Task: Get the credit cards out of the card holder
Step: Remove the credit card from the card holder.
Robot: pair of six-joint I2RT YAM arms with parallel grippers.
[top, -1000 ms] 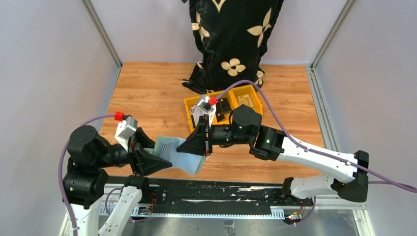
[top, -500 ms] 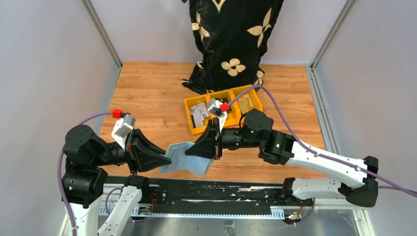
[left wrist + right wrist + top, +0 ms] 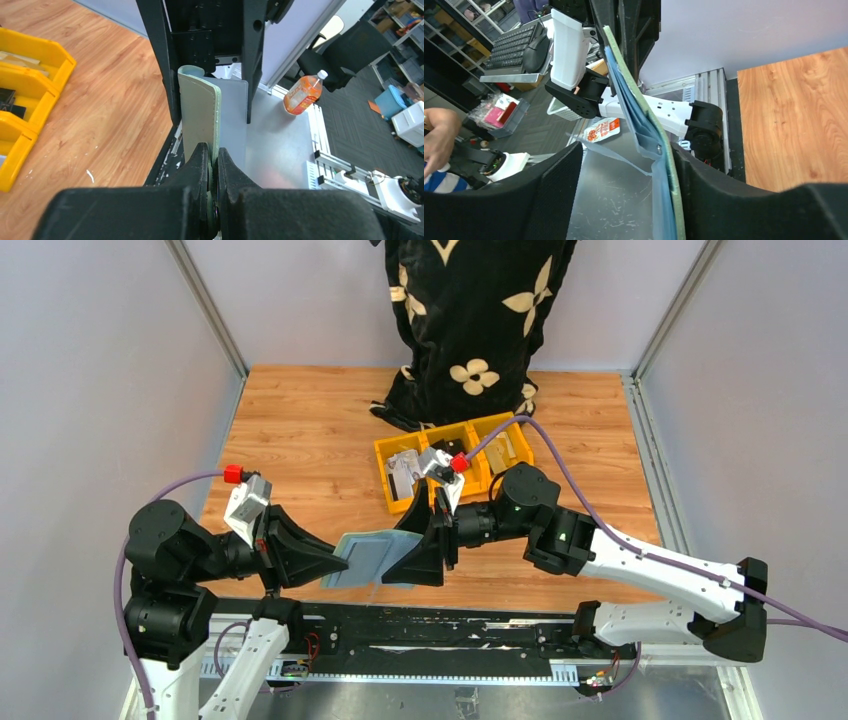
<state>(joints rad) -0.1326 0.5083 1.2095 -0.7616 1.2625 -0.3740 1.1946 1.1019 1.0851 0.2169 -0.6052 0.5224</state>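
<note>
The pale grey-green card holder [image 3: 362, 557] hangs in the air over the table's near edge, between both arms. My left gripper [image 3: 335, 562] is shut on its left edge; in the left wrist view the two fingertips [image 3: 202, 152] pinch the holder [image 3: 200, 107] edge-on. My right gripper [image 3: 396, 558] stands open around the other end. In the right wrist view the holder [image 3: 640, 112] rests against the right finger [image 3: 709, 195], its blue inner pockets facing the wide gap, apart from the left finger [image 3: 556, 192]. I cannot make out the credit cards; they are hidden.
Yellow bins [image 3: 478, 478] with small items stand on the wooden table behind the right arm. A black cloth with pale flowers [image 3: 470, 320] hangs at the back. A black rail [image 3: 430, 635] runs along the near edge, and walls close both sides.
My right gripper has let go of the holder and opened wide. My left gripper has shut on the holder's left edge. The holder has gone from bent to nearly flat.
</note>
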